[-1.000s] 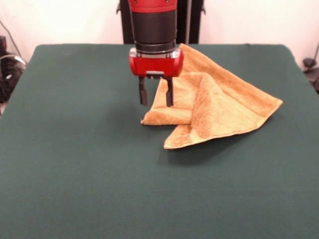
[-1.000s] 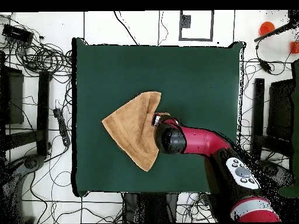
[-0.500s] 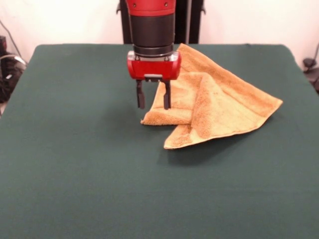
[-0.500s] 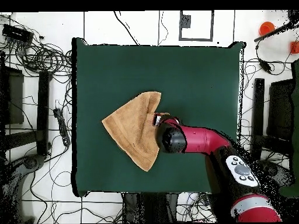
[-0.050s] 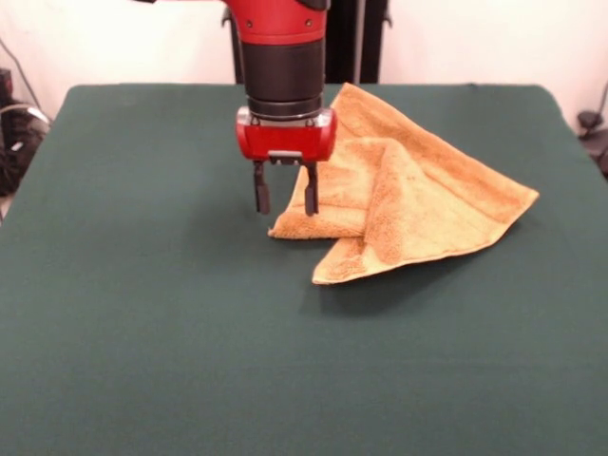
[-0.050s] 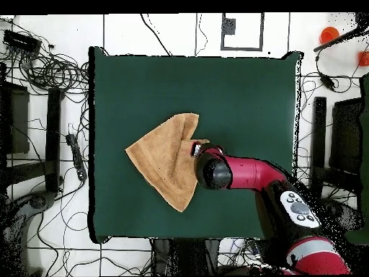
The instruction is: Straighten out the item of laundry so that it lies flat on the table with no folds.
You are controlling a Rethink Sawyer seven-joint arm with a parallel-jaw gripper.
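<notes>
Near the middle of the counter (image 5: pixel 142 313), just above the cloth's folded corner in the front view, the tool (image 5: pixel 283 195) hangs with its two dark fingers apart and nothing between them, tips raised off the green surface. One finger is over bare felt, the other is in front of the towel's (image 5: pixel 418 204) nearest fold.

Moving right, the towel lies in a rough triangle, doubled over itself: a thick rolled flap runs down its centre, a blunt folded corner points left just below the tool, and a flat point reaches out to the right. From overhead it sits left of centre on the counter, with the tool at its right-hand edge.

The step in hand looks like an approach to grasp the folded corner. To do it well, I judge the tool should come down over the top layer only, at that blunt corner, pinch just the upper fold, then lift a little and draw it away from the rest so the flap opens rather than dragging the whole cloth. Catching both layers would only shift the bundle.

Count: one towel, one tool with two fingers, one counter.
</notes>
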